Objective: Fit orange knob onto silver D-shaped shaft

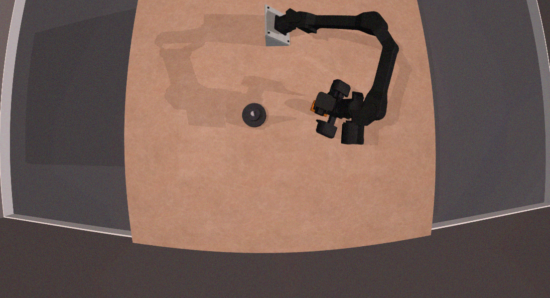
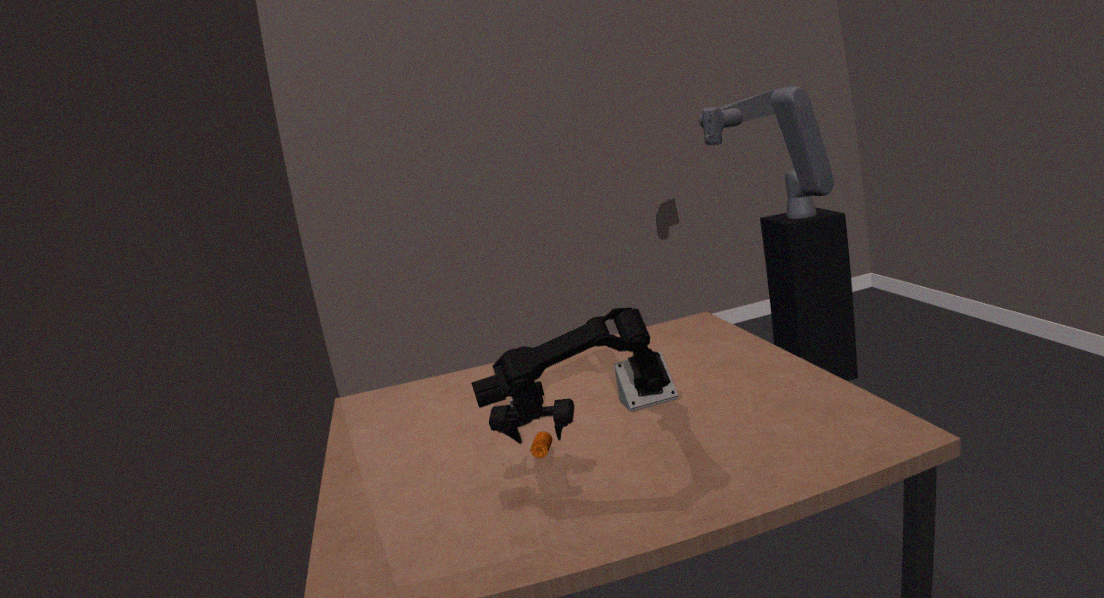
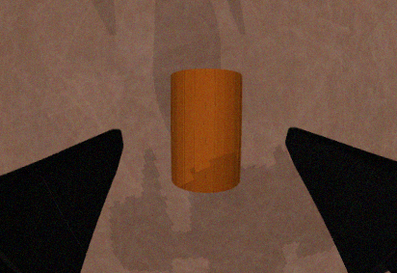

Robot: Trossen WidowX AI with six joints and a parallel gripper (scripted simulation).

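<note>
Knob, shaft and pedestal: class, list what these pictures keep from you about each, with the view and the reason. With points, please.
- Knob (image 1: 313, 106) (image 2: 541, 445) (image 3: 206, 128): mostly covered by the arm (image 1: 385, 67) (image 2: 567, 345) in the top view.
- Its hole: wrist, underside out of sight; exterior, too small.
- Shaft's (image 1: 252, 113) flat side: top, too small.
- Pedestal (image 1: 246, 120): exterior, hidden behind the pincer (image 1: 324, 109) (image 2: 539, 439) (image 3: 204, 129); wrist, outside the picture.

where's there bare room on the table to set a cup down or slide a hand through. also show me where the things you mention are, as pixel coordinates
Best room: the wide stretch from the round pedestal (image 1: 248, 122) to the table's edge farthest from the arm's base plate (image 1: 270, 40) (image 2: 627, 397). Crowded: around the orange knob (image 1: 313, 105) (image 2: 540, 445) (image 3: 206, 130), with the open gripper (image 1: 326, 111) (image 2: 538, 439) (image 3: 207, 136) right over it.
</note>
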